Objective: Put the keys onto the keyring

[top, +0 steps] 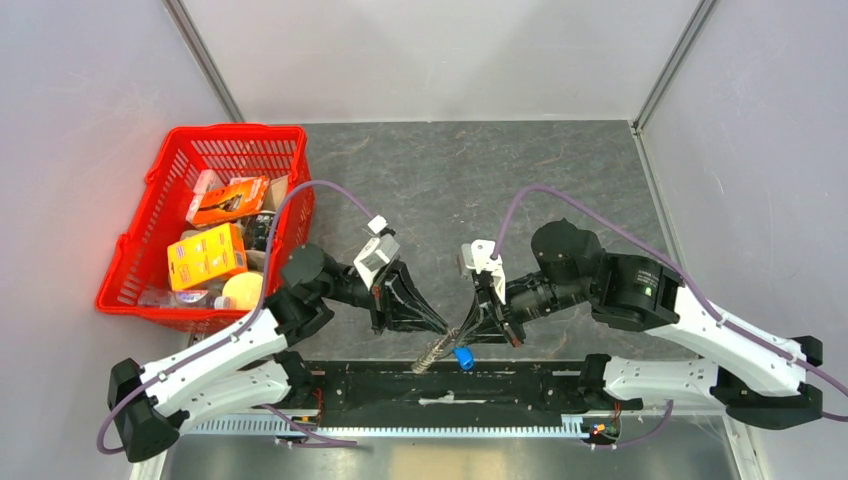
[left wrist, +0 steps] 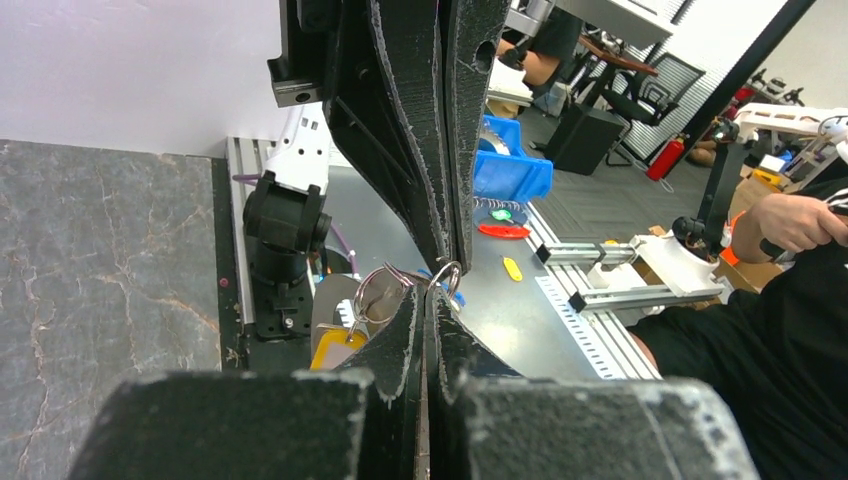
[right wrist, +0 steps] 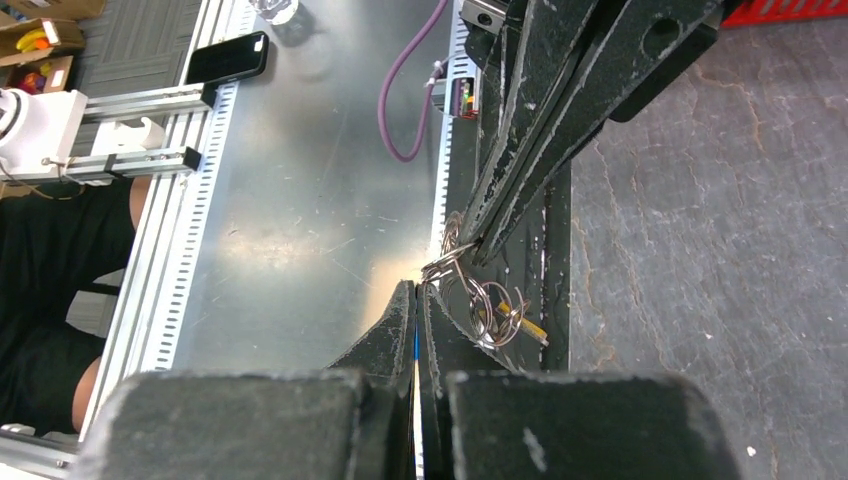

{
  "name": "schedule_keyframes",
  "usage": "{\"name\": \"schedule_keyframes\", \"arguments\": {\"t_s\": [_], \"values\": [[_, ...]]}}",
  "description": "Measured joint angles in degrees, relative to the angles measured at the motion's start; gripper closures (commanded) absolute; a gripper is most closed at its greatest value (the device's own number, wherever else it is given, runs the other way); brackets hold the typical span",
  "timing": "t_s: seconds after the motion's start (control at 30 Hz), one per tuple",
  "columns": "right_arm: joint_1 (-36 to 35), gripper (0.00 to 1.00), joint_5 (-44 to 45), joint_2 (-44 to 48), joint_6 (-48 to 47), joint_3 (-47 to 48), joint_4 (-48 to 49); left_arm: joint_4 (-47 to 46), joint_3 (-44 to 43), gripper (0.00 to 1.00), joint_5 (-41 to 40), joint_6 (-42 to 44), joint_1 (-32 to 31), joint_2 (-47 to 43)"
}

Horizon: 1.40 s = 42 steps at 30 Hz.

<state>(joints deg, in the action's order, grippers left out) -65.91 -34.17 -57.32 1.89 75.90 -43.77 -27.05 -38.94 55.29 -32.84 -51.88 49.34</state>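
Both grippers meet tip to tip above the table's near edge. My left gripper (top: 443,327) (left wrist: 428,292) is shut on the keyring (top: 430,354), whose grey wire loops (left wrist: 377,292) stick out beside its tips. The yellow key (left wrist: 337,349) hangs from those loops, and it also shows in the right wrist view (right wrist: 526,326) under the loops (right wrist: 490,305). My right gripper (top: 464,337) (right wrist: 417,289) is shut on the blue key (top: 464,358); blue shows in the slit between its jaws. The blue key's small silver ring (left wrist: 447,272) touches the left fingertips.
A red basket (top: 133,243) with several packets stands at the left of the grey table. A black rail (top: 450,385) runs along the near edge under the grippers, with a metal bench (right wrist: 300,200) beyond it. Purple cables (top: 330,188) arc over both arms.
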Motion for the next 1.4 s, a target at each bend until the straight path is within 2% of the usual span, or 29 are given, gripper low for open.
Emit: {"name": "schedule_keyframes", "arguments": {"t_s": [0.07,0.13,0.2,0.3,0.5,0.8,1.03,1.4], "values": [[-0.3,0.99,1.1,0.6,0.0,-0.4,0.2,-0.1,0.0,0.98,-0.5,-0.2,0.0,-0.2],[-0.5,0.93,2.3,1.2,0.1,-0.8,0.4,-0.1,0.0,0.98,-1.1,-0.4,0.0,-0.3],[-0.8,0.84,3.4,1.6,0.2,-1.2,0.6,-0.1,0.0,0.98,-1.6,-0.6,0.0,-0.4],[-1.2,0.62,5.2,2.0,0.4,-1.8,0.4,-1.1,0.6,0.98,-3.0,-1.1,0.0,-0.8],[-1.6,0.48,6.8,2.8,1.8,-2.0,0.5,-2.3,1.2,0.98,-5.1,-1.7,0.0,-1.5],[-1.8,0.47,13.2,4.1,6.5,-0.1,-0.7,-3.7,1.3,0.98,-7.0,-1.7,0.0,-3.7],[-1.8,0.50,18.8,2.7,9.6,3.3,-0.9,-4.9,1.9,0.98,-7.2,-1.8,0.0,-4.2],[-1.8,0.59,18.6,0.2,12.1,4.5,0.4,-4.8,2.1,0.98,-7.3,-1.8,0.0,-5.2]]}}
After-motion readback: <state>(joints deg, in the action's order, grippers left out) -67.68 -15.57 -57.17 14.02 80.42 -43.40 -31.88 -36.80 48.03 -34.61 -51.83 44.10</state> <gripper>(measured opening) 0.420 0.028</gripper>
